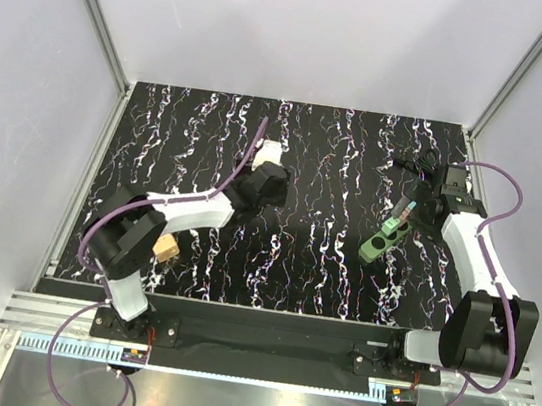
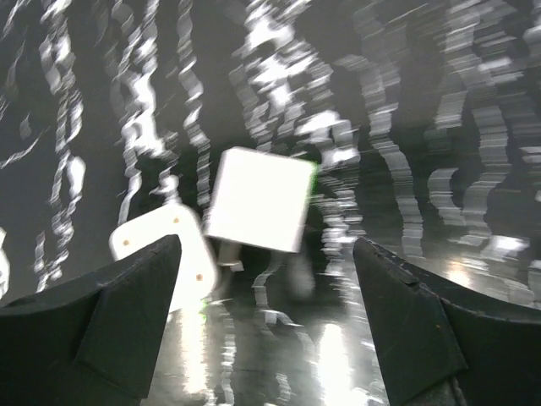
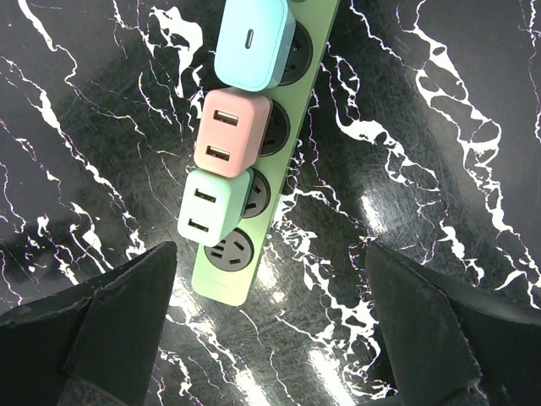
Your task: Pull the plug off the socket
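Observation:
The socket is a green power strip [image 3: 296,127] lying on the black marbled table, also seen at the right in the top view [image 1: 384,237]. A blue plug [image 3: 251,42], a pink plug [image 3: 230,133] and a mint-green plug [image 3: 211,207] sit in its outlets; the end outlet [image 3: 228,251] is empty. My right gripper [image 3: 272,271] is open and empty, hovering above the strip's end [image 1: 431,200]. A white cube plug [image 2: 258,199] lies loose on the table by a white flat piece [image 2: 161,249]. My left gripper [image 2: 266,245] is open and empty just short of it [image 1: 260,176].
A black cable [image 1: 413,164] is coiled at the far right of the table behind the strip. A small tan block [image 1: 166,249] lies near the left arm's base. Grey walls enclose the table on three sides.

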`<control>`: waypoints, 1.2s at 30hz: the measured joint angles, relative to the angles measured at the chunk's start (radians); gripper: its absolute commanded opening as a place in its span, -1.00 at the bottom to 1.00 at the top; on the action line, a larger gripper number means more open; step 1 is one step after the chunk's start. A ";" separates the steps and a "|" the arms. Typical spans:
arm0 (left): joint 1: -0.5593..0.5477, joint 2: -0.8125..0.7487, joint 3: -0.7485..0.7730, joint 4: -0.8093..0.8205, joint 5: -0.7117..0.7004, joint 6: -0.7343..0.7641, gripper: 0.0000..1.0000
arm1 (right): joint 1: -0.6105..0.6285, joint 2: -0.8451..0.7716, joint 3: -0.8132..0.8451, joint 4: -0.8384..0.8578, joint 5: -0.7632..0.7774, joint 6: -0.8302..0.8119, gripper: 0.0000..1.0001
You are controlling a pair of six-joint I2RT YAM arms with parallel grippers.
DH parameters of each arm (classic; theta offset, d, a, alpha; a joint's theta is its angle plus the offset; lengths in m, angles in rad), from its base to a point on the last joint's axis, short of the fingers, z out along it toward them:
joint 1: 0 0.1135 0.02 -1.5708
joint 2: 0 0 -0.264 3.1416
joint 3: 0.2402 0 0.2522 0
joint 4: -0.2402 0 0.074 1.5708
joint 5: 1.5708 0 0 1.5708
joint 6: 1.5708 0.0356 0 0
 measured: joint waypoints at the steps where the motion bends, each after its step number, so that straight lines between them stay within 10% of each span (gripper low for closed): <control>1: -0.009 -0.015 -0.010 0.027 0.010 0.011 0.58 | 0.000 0.002 0.000 0.002 0.000 0.000 1.00; 15: -0.132 0.092 0.048 0.449 0.499 0.162 0.46 | -0.002 0.070 0.005 0.043 -0.042 0.055 0.99; 36: -0.264 0.381 0.425 0.389 0.647 0.239 0.67 | -0.118 0.119 -0.114 0.408 -0.097 0.170 0.99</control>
